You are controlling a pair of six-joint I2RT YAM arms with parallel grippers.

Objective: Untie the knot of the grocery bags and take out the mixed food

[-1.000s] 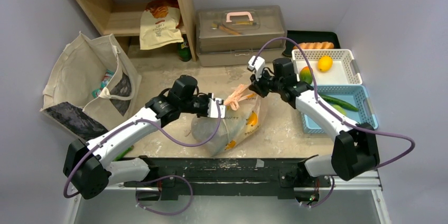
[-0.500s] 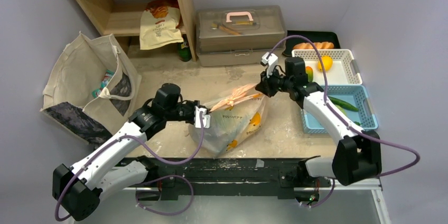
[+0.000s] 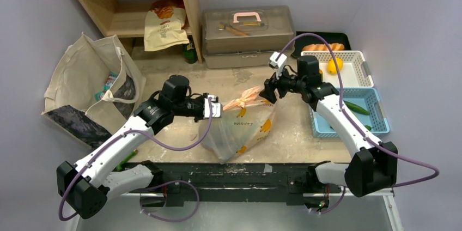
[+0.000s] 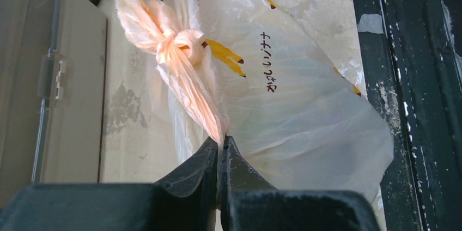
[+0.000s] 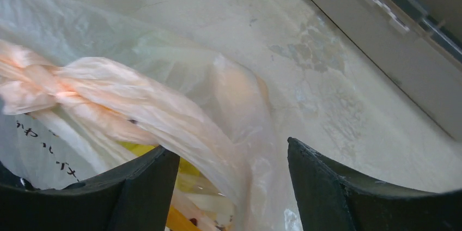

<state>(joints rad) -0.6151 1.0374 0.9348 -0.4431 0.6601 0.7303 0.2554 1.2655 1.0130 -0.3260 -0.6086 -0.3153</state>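
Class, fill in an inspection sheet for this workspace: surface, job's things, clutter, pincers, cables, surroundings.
Surface: pale stained tabletop.
Job's things: grocery bag at centre, knot tied; contents unclear through the plastic.
Clutter: canvas tote, grey toolbox, white basket with yellow fruit, blue basket with green vegetables.
Pincers: left pincer shut on a handle strand leading from the knot; right pincer open, plastic loose between its fingers.
Cables: purple cables loop off both arms; the left one hangs beside the bag.
Surroundings: wooden shelf, grey walls.
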